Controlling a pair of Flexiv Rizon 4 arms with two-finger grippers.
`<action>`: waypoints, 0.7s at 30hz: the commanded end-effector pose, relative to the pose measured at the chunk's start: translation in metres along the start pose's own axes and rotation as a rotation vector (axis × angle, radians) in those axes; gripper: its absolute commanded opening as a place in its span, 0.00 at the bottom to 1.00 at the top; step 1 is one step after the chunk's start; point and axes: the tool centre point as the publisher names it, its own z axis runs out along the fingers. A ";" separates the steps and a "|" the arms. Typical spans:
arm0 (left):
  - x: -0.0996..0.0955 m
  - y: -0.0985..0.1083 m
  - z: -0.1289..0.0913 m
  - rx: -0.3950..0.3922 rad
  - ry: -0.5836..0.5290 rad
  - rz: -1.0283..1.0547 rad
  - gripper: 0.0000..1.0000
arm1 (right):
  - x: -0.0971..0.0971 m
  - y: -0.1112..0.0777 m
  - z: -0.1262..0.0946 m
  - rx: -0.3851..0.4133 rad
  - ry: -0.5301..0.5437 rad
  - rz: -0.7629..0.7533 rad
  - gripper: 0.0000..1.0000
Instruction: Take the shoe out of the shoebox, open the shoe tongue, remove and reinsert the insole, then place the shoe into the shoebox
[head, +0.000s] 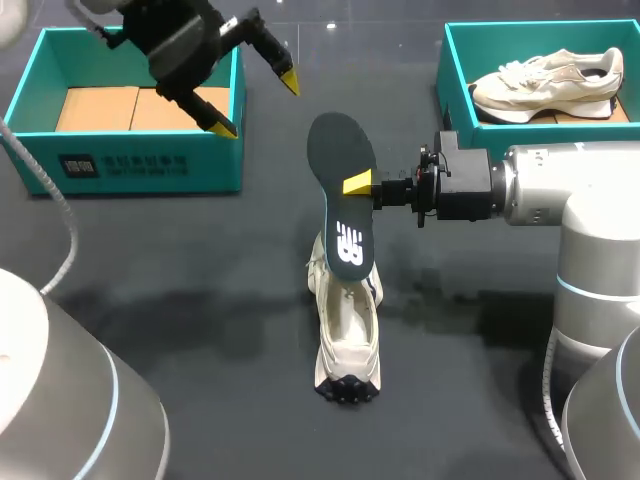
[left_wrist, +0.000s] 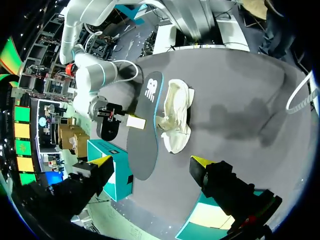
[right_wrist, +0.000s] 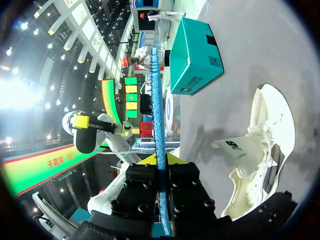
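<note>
A dark insole (head: 341, 170) with a white logo is held on edge, my right gripper (head: 358, 183) shut on its rim. Its logo end hangs over the opening of a cream shoe (head: 348, 335) that lies on the dark table, heel towards the front edge. In the right wrist view the insole (right_wrist: 156, 100) runs edge-on, blue, between the shut fingertips of the right gripper (right_wrist: 159, 159), with the shoe (right_wrist: 262, 150) beside it. My left gripper (head: 257, 102) hangs open over the left shoebox's (head: 150, 165) corner, holding nothing. In the left wrist view the left gripper (left_wrist: 151, 162) is well above the insole (left_wrist: 144, 150) and shoe (left_wrist: 177, 117).
The teal left shoebox shows only cardboard inside. A second teal shoebox (head: 452, 95) at the back right holds another cream shoe (head: 548, 85). Bare dark table lies left and right of the shoe.
</note>
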 end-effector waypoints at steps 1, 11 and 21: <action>0.011 -0.004 0.006 -0.005 -0.365 0.024 1.00 | 0.000 -0.001 0.001 -0.002 -0.002 0.000 0.00; 0.021 -0.007 0.014 -0.015 -0.503 0.073 1.00 | 0.000 -0.001 0.001 -0.002 -0.002 0.000 0.00; 0.025 -0.008 0.018 0.006 -0.514 0.054 1.00 | 0.000 -0.001 0.001 -0.002 -0.002 0.000 0.00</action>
